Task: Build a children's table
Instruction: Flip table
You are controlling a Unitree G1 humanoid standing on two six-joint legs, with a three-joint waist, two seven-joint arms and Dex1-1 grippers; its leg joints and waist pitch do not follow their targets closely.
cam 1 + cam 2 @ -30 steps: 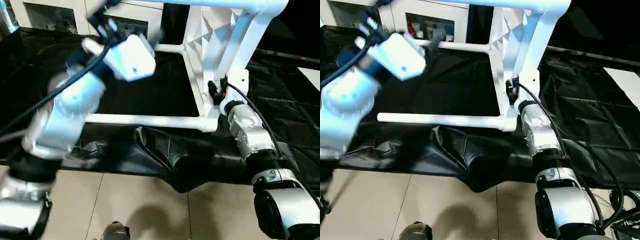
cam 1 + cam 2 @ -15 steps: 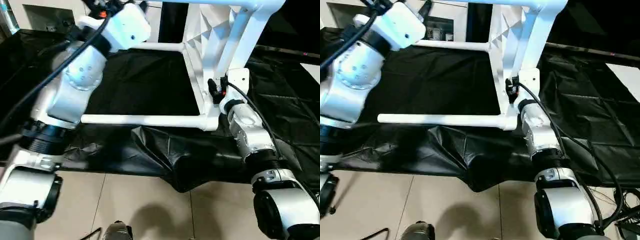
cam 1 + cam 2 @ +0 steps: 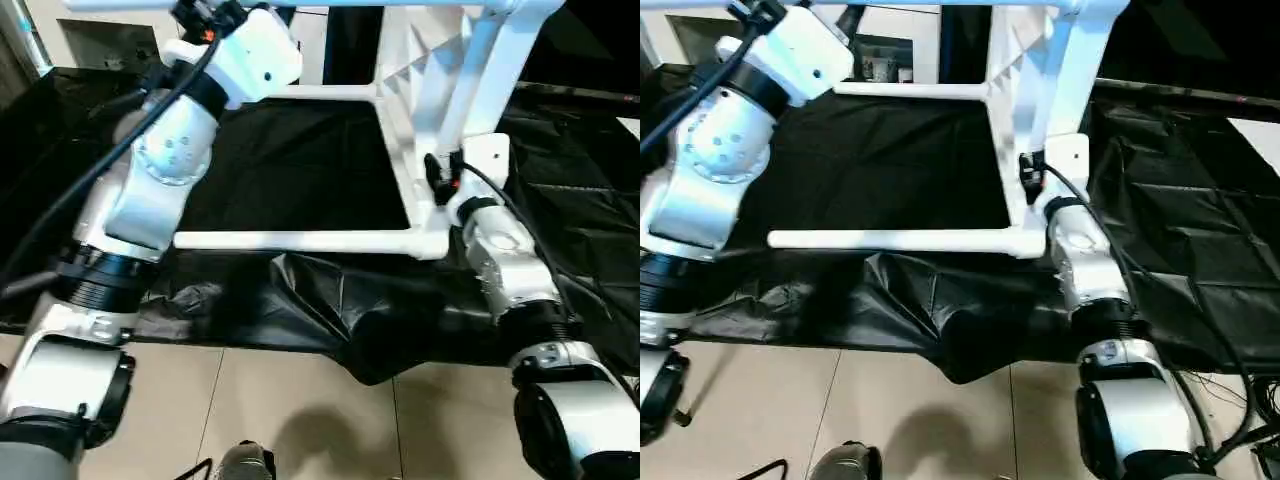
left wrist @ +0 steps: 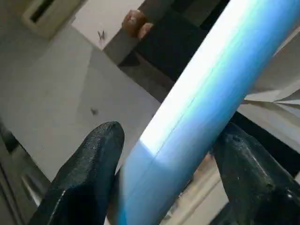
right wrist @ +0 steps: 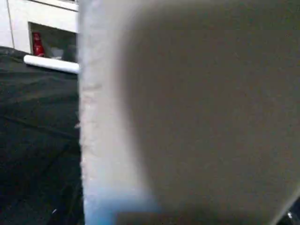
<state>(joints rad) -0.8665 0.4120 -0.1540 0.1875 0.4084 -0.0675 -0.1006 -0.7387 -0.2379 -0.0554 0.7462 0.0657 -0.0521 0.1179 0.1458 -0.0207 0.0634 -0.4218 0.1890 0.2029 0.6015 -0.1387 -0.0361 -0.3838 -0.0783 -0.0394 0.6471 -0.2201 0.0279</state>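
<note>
Left wrist view showed the left gripper (image 4: pixel 164 154) with its 2 fingers (image 4: pixel 89 173) now closing around a white leg (image 4: pixel 201 93), after swinging in from mid-left. The right gripper's (image 3: pixel 440 185) fingers couldn't be told; the tabletop (image 3: pixel 410 150) stood on edge at centre right.

Both arms raised, left hand (image 4: pixel 161 173) half-open.

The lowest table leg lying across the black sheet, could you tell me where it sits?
In the left eye view, the leg lies level along the black sheet's near edge, joined at the tabletop's corner beside the right forearm.
</note>
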